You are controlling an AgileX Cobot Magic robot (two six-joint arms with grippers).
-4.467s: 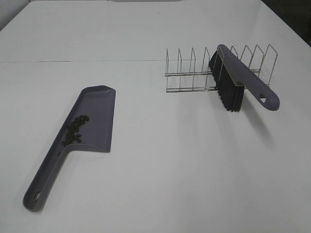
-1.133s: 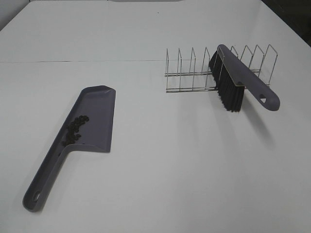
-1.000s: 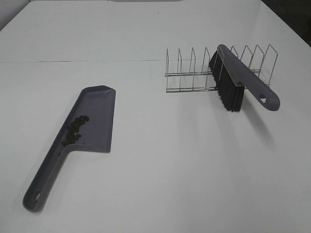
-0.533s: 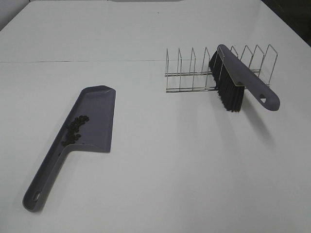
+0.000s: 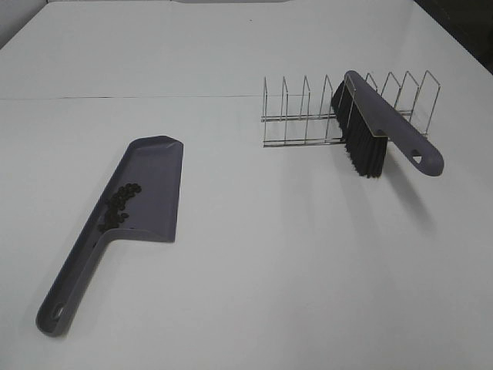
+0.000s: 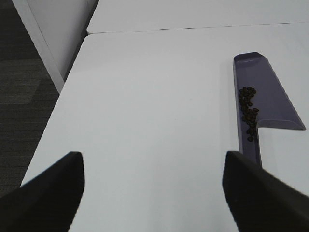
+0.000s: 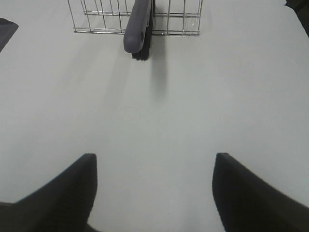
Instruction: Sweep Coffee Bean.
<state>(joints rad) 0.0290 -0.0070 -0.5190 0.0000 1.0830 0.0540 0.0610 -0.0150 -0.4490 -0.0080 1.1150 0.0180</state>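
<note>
- My left hand [image 6: 152, 191] is spread wide, its two dark fingers [image 6: 48, 193] far apart with nothing between them, hanging above bare white worktop [image 6: 154, 96] near that worktop's edge.
- My right hand [image 7: 154, 193] is likewise spread, both fingers [image 7: 246, 193] parted and gripping nothing, above a bare stretch of worktop.
- Neither hand shows in the high camera; only the wrist cameras catch their fingertips.
- Ahead of my left hand, off to one side, lies the grey-purple dustpan [image 6: 268, 104], flat on the worktop and well apart from my fingers.
- The coffee beans [image 6: 248, 112] sit inside the dustpan, a small dark cluster strung along its raised side wall, near where the pan narrows into the handle.
- In the high camera the dustpan [image 5: 146, 196] lies on the left of the worktop [image 5: 269, 277], handle toward the near edge, and the beans [image 5: 119, 206] hug its left wall.
- Ahead of my right hand stands a wire rack [image 7: 178, 19], well apart from my fingers.
- A brush [image 7: 137, 24] rests in the rack, its grey handle end pointing toward me and its black bristles just beneath.
- From the high camera the rack [image 5: 296, 112] stands on the right, farther back, and the brush [image 5: 389, 127] lies tilted across it, bristles hanging down, handle end jutting out past the rack's front.
- The dustpan and the rack are well apart.
</note>
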